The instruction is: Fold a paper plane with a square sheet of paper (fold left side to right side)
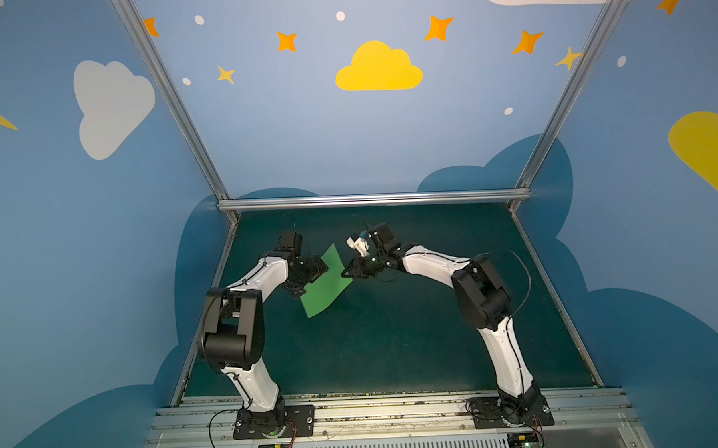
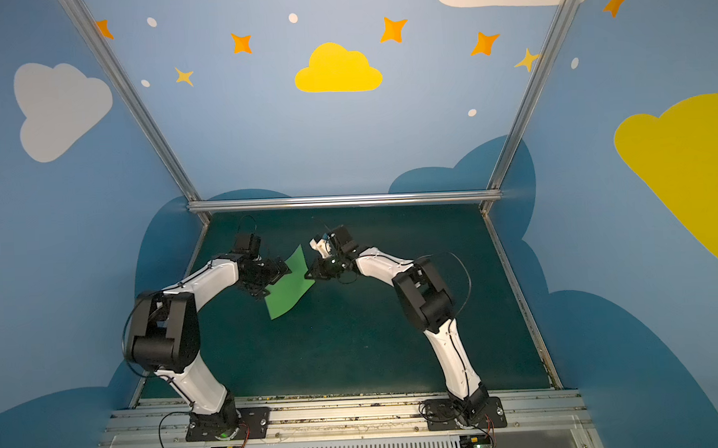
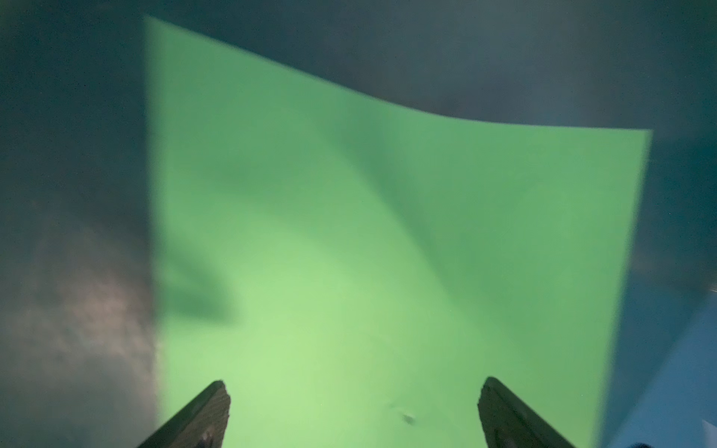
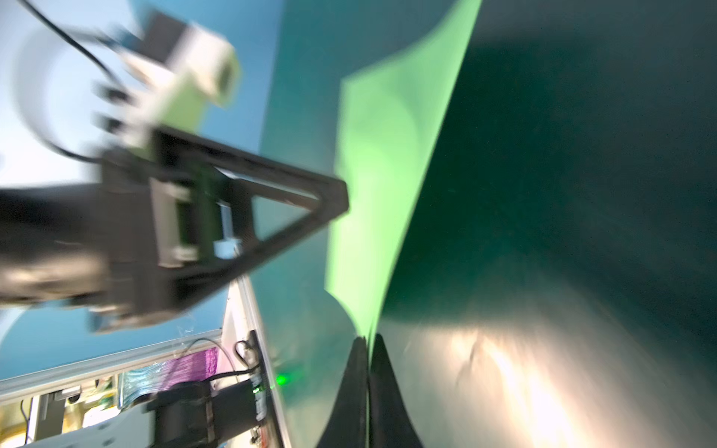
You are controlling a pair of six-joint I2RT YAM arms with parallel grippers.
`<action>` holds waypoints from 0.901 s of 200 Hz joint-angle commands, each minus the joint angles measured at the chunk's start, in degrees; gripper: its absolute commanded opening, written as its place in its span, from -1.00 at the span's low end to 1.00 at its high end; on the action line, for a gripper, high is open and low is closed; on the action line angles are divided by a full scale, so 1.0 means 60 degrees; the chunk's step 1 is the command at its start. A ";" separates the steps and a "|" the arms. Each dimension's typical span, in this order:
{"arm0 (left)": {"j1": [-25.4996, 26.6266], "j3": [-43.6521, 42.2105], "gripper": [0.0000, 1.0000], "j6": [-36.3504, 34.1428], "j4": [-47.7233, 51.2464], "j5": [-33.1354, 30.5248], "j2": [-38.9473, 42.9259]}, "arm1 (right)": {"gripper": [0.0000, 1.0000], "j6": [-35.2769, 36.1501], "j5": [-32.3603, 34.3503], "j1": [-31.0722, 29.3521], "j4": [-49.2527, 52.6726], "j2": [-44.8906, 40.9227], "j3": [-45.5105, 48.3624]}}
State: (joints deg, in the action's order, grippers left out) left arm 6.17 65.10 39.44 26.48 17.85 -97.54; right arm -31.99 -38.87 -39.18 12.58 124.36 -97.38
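At the bottom of both top views a metal rail (image 1: 398, 410) carries the bases of the 2 arms. Above it the dark teal table mat (image 1: 396, 348) fills the lower middle of the frame.

The square sheet of paper (image 1: 325, 282) is a little left of the frame's centre, between the 2 grippers. It runs slantwise from a lower-left corner to an upper-right one. It is one bright green layer with no sharp crease, bowed rather than flat. How much of it rests on the mat I cannot tell.

The right gripper (image 4: 370, 338) reaches in from the right of the top views and meets the sheet's right-hand corner. In the right wrist view, at bottom centre, its 2 dark fingers are pressed together with the thin green edge pinched between them. From there the paper rises in a curve toward the top of that frame.

The left gripper (image 3: 355, 382) sits over the sheet's left side. In the left wrist view its fingers stand far apart at the bottom of the frame, with only the paper's face showing between them, nothing gripped. Whether they touch the paper I cannot tell.

Farthest off, the blue back wall (image 1: 303, 131) bears a yellow cloud (image 1: 377, 68).
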 commanded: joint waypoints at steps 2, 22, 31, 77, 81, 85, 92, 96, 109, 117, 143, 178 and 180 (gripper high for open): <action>0.0270 -0.0494 1.00 0.0524 -0.0502 0.0791 0.0796 | -1.00 0.0939 0.0564 0.0459 0.2482 -0.1244 -0.0073; 0.0618 -0.0998 1.00 0.1143 -0.1042 0.0985 0.1337 | -1.00 0.1389 0.0762 0.0827 0.3646 -0.1843 -0.0242; 0.0758 -0.1234 1.00 0.1408 -0.1330 0.1093 0.1514 | -1.00 0.1562 0.0777 0.0967 0.4047 -0.2051 -0.0326; 0.1187 -0.2615 1.00 0.3278 -0.3339 0.1526 0.2219 | -1.00 0.2192 0.0862 0.1399 0.5631 -0.2601 -0.1226; 0.1228 -0.2722 1.00 0.3399 -0.3515 0.1509 0.2266 | -1.00 0.2207 0.0868 0.1403 0.5748 -0.2626 -0.1312; 0.1272 -0.2809 1.00 0.3569 -0.3676 0.1475 0.2301 | -1.00 0.2211 0.0872 0.1409 0.5860 -0.2667 -0.1380; 0.1358 -0.2983 1.00 0.3820 -0.4019 0.1461 0.2351 | -1.00 0.2231 0.0889 0.1413 0.6014 -0.2720 -0.1508; 0.1421 -0.3080 1.00 0.3957 -0.4231 0.1465 0.2387 | -1.00 0.2218 0.0925 0.1406 0.6077 -0.2761 -0.1567; 0.1615 -0.3359 1.00 0.4366 -0.4769 0.1396 0.2440 | -1.00 0.2133 0.1085 0.1416 0.6303 -0.2874 -0.1758; 0.1766 -0.3531 1.00 0.4610 -0.5198 0.1428 0.2441 | -1.00 0.2051 0.1242 0.1425 0.6408 -0.2926 -0.1871; 0.2160 -0.3965 1.00 0.5129 -0.6278 0.1577 0.2514 | -1.00 0.1764 0.1672 0.1432 0.6617 -0.3056 -0.2103; 0.2651 -0.4703 1.00 0.5647 -0.7236 0.1260 0.3050 | -1.00 0.1161 0.2107 0.1432 0.6580 -0.3426 -0.2164; 0.2689 -0.4728 1.00 0.5666 -0.7291 0.1248 0.3085 | -1.00 0.1110 0.2123 0.1432 0.6573 -0.3448 -0.2167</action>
State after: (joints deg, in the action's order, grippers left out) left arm 20.71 38.92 69.73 -10.09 26.48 -81.93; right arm -22.31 -29.08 -30.70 50.24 106.32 -108.97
